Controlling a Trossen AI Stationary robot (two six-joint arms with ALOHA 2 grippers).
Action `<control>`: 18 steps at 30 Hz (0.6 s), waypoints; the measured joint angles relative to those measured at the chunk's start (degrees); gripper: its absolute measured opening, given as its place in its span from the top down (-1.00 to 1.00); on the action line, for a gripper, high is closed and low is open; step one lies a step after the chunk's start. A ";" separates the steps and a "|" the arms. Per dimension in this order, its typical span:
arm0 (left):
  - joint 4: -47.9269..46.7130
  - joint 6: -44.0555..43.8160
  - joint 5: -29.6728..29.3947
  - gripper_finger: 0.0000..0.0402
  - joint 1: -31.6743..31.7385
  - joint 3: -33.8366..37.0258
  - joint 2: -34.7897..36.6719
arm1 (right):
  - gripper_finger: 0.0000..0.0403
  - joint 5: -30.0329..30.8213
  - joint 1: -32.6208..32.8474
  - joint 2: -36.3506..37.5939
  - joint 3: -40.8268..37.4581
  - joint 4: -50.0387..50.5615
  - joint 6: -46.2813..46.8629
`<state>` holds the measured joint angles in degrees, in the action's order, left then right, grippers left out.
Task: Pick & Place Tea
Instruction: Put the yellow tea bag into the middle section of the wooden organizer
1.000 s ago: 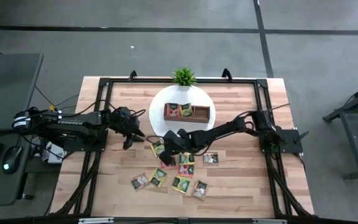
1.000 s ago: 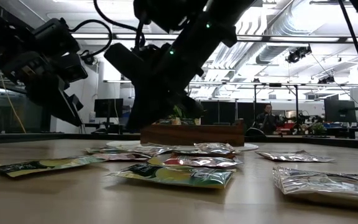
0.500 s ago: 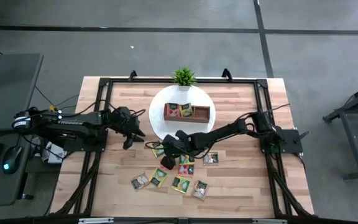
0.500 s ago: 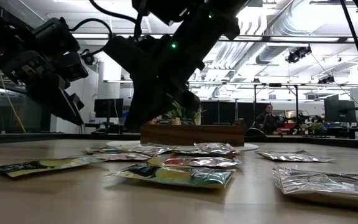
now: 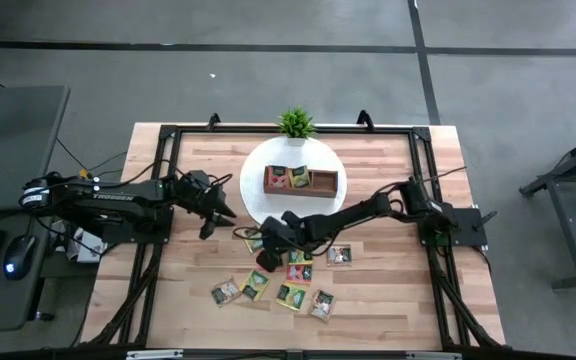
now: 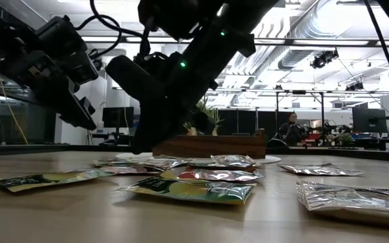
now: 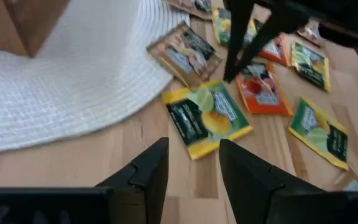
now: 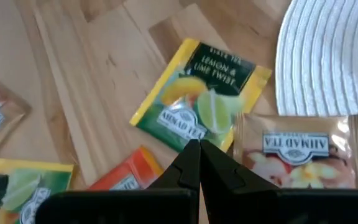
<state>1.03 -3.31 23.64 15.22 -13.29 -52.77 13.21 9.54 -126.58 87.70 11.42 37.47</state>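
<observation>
Several flat tea sachets (image 5: 288, 280) in green, yellow, red and silver lie flat on the wooden table, near its middle. A yellow lemon sachet (image 8: 197, 102) and a beige one (image 8: 300, 155) lie at the edge of the round white mat (image 5: 258, 180). My right gripper (image 8: 199, 149) is shut, its tips slanting down over where these two meet. My left gripper (image 7: 194, 165) is open, held above the table left of the mat, with nothing between its fingers. My right gripper's shut fingertips (image 7: 230, 76) come slanting down from the table's right side onto the yellow sachet's edge (image 8: 188, 134) beside the beige one. Whether they touch it, I cannot tell.
The brown wooden tray (image 5: 301, 180) stands on the white mat, with two sachets in it. A small green potted plant (image 5: 295, 123) is behind it at the far edge. A black frame (image 5: 168, 135) runs round the table. Bare wood lies near the front edge.
</observation>
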 joint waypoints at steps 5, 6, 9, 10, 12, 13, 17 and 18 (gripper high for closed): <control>-0.63 -0.04 -0.48 0.30 -2.79 -0.01 -0.62 | 1.00 -0.15 -0.58 0.02 0.00 0.23 -0.28; -0.58 -0.18 -1.55 0.30 -3.51 0.01 -1.18 | 1.00 -0.15 -0.61 0.02 0.00 0.27 -0.25; -0.61 -0.22 -4.68 0.30 -5.52 0.02 -2.33 | 1.00 -0.26 -0.55 0.02 0.00 0.31 -0.22; -0.44 -0.23 -5.08 0.30 -6.05 0.02 -2.82 | 1.00 -0.31 -0.55 0.02 0.00 0.31 -0.13; 0.49 -0.74 -5.73 0.30 -6.80 0.02 -4.26 | 1.00 -0.80 -0.55 0.02 0.00 0.31 -0.05; 1.34 -1.24 -5.77 0.30 -7.12 0.02 -5.06 | 1.00 -1.09 -0.55 0.02 0.00 0.31 -0.04; 4.71 -1.54 -5.88 0.30 -8.35 0.02 -8.07 | 1.00 -1.28 -0.56 -0.24 0.00 0.15 0.18; 5.66 -1.66 -6.01 0.30 -8.66 0.00 -8.92 | 1.00 -1.37 -0.57 -0.34 0.00 0.20 0.72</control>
<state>6.69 -4.97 17.63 6.56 -13.29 -61.69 11.84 8.97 -126.93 87.70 11.61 38.19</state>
